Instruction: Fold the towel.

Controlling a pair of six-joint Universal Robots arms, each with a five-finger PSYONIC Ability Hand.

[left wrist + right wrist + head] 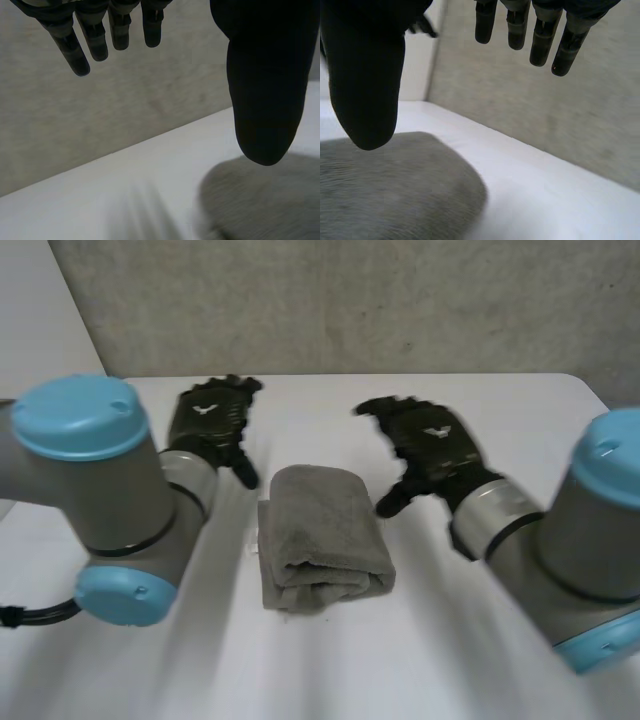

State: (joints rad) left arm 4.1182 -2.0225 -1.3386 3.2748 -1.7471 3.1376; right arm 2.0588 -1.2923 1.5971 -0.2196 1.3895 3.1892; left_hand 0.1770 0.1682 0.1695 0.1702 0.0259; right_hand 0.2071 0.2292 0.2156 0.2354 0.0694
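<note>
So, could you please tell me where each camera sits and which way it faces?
Head view: between and behind the arms, looking down at the table; towel central, left robot hand and right robot hand beside it.
Left wrist view: on the left wrist, looking along the palm toward the wall; own fingers and thumb show.
Right wrist view: mirrored, on the right wrist; own fingers and thumb show.
Shared: both wrist views catch the towel below the thumb.

The folded towel (pixel 322 538) lies mid-table (pixel 430 660), between the left hand (pixel 208 420) and right hand (pixel 430 452) (both raised near its far end, apart from it).
</note>
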